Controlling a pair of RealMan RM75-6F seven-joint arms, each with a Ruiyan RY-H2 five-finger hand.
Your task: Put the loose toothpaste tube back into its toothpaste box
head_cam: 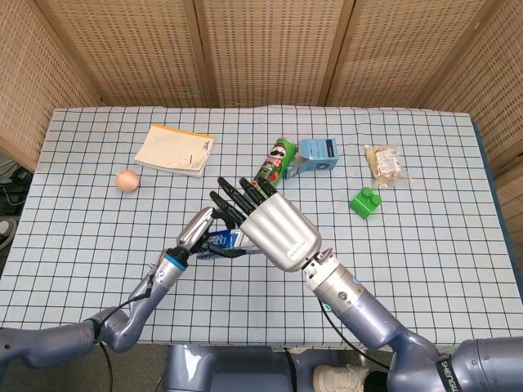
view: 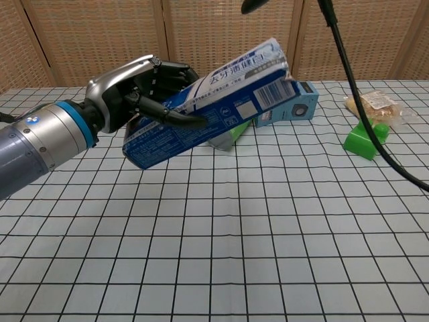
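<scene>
My left hand (view: 137, 87) grips the blue toothpaste box (view: 201, 121) from behind and holds it above the table, tilted with its open end up and to the right. The toothpaste tube lies along the inside of the box, hidden from view. In the head view my right hand (head_cam: 274, 229) hovers over the box with its fingers (head_cam: 237, 194) spread and nothing in it. It covers most of the box (head_cam: 221, 239) and sits beside my left hand (head_cam: 198, 233).
A green crisp can (head_cam: 275, 167) lies behind the box, next to a small light-blue carton (head_cam: 317, 153). A green brick (head_cam: 365, 202) and a snack packet (head_cam: 384, 162) lie to the right. A notebook (head_cam: 174, 149) and an egg (head_cam: 126, 180) lie to the left.
</scene>
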